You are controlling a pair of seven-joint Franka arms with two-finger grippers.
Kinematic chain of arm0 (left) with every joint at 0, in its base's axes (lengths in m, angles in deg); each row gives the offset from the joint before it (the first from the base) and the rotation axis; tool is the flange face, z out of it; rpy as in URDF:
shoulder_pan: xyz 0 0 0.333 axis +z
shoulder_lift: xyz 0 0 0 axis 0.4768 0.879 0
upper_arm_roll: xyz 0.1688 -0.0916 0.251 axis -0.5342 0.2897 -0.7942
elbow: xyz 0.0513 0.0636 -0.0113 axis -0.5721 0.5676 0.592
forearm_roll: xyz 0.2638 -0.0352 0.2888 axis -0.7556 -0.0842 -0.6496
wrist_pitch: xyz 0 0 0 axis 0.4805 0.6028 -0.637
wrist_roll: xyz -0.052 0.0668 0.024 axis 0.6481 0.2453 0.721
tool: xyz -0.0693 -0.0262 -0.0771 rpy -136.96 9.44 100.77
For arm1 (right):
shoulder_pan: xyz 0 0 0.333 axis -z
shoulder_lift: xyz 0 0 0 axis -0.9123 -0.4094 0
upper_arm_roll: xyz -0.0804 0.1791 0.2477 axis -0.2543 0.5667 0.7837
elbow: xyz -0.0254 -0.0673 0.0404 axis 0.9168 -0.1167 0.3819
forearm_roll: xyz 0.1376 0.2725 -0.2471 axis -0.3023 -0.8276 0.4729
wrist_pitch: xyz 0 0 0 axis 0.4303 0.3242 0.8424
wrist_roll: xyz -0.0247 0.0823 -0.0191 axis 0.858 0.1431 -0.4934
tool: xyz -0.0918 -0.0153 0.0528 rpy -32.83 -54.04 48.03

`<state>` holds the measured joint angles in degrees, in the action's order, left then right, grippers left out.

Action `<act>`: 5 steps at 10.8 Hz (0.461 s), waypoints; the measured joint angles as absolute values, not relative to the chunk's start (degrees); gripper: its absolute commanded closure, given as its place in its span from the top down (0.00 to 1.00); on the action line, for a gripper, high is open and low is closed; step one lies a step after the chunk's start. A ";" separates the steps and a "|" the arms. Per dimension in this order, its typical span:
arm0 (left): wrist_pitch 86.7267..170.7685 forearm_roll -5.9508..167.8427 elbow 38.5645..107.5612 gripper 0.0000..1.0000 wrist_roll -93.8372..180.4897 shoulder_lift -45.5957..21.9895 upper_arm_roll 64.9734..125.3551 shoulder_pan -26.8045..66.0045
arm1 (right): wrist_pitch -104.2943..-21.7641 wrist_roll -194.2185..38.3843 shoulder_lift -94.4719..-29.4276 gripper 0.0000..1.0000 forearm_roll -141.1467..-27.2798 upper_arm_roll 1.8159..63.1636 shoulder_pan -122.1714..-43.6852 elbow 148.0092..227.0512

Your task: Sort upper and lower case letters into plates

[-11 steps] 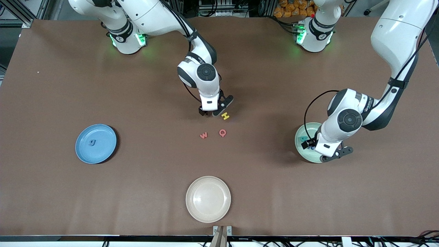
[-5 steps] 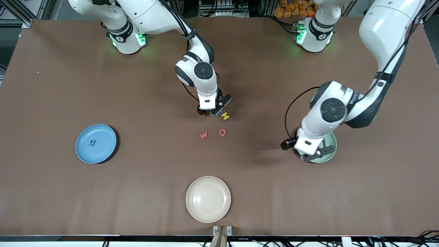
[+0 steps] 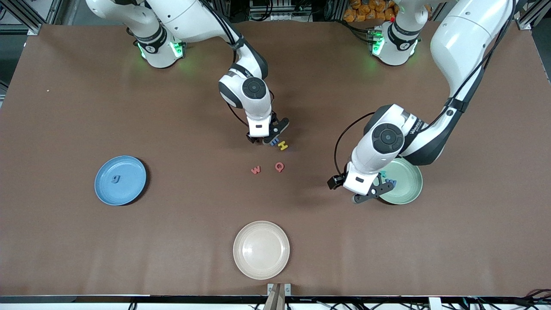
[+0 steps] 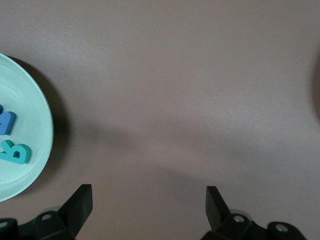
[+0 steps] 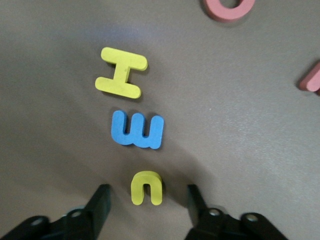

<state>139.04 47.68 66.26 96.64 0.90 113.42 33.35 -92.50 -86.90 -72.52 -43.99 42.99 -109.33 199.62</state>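
My right gripper (image 3: 263, 140) is open, low over a small yellow letter (image 5: 146, 188) that lies between its fingers (image 5: 102, 197). In a row with it lie a blue letter (image 5: 137, 130) and a yellow H (image 5: 121, 72). The H (image 3: 283, 146) also shows in the front view. A pink W (image 3: 255, 170) and a pink Q (image 3: 279, 166) lie nearer the front camera. The blue plate (image 3: 129, 189) holds one blue letter (image 3: 115, 178). The mint plate (image 3: 409, 185) holds a teal letter (image 4: 12, 152) and a blue letter (image 4: 6, 122). My left gripper (image 3: 373, 192) is open and empty, over bare table beside the mint plate.
A cream-beige plate (image 3: 261, 249) sits empty near the table's front edge. The brown table (image 3: 86, 107) is bare between the blue plate and the middle letters. The left arm's elbow hangs above the mint plate's end of the table.
My left gripper has moved off the mint plate toward the table's middle, uncovering the two letters in it. My right gripper has shifted slightly over the row of letters.
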 measured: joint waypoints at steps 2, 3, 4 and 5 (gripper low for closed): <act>139.04 47.68 65.49 1.00 96.64 1.30 113.30 33.34 | -92.49 -86.90 -71.93 0.00 -43.99 42.77 -109.31 199.94; 139.04 47.68 65.18 1.00 96.63 1.31 113.19 33.35 | -92.50 -86.90 -71.86 0.00 -43.99 42.76 -109.29 200.04; 139.04 47.67 65.01 1.00 96.31 1.32 113.16 33.32 | -92.49 -86.91 -71.81 0.00 -43.99 42.73 -109.24 200.05; 139.04 47.46 64.96 1.00 95.08 1.32 113.14 33.12 | -92.49 -86.92 -71.64 0.00 -43.99 42.59 -108.91 200.06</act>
